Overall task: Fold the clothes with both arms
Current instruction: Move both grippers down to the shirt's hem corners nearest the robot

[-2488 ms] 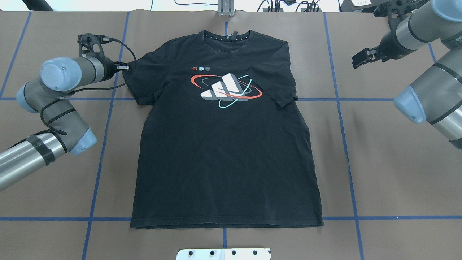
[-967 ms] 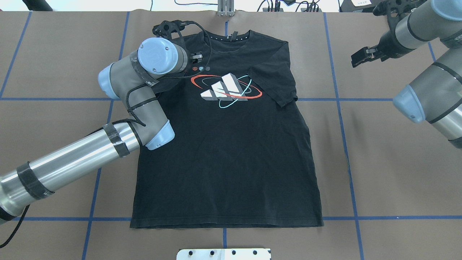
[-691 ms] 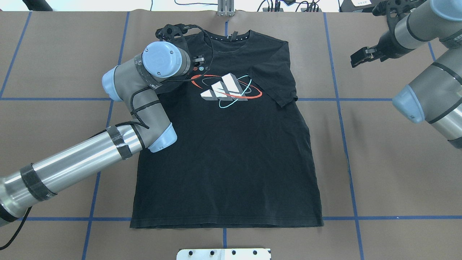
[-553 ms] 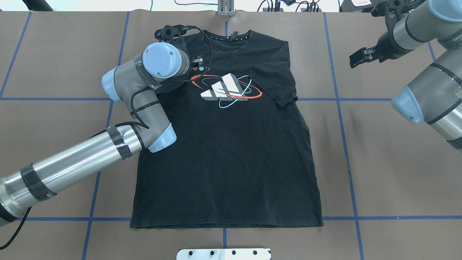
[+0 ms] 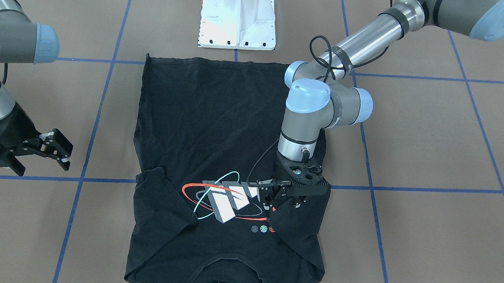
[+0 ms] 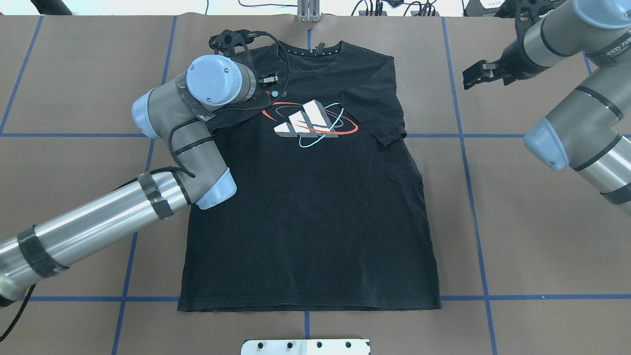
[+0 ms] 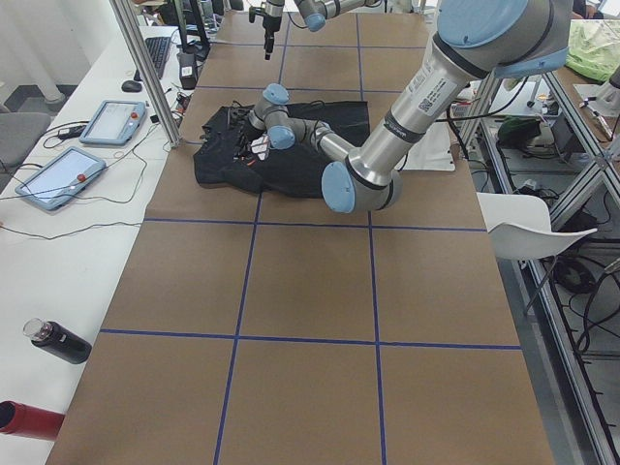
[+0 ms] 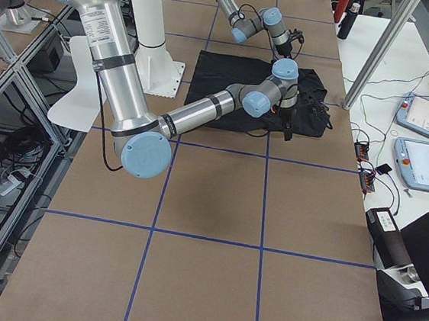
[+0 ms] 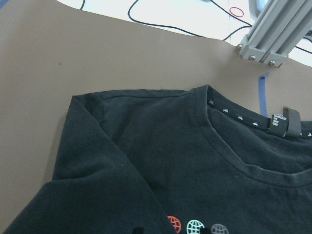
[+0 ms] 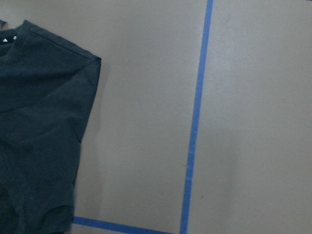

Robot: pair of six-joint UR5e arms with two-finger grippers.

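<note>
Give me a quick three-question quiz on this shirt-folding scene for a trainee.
1. True or false: the right gripper is touching the black T-shirt.
2. Which gripper is over the T-shirt's chest? A) left gripper B) right gripper C) neither
3. Fill in: the T-shirt lies with its graphic facing ___.
Key: 1 false; 2 A; 3 up.
</note>
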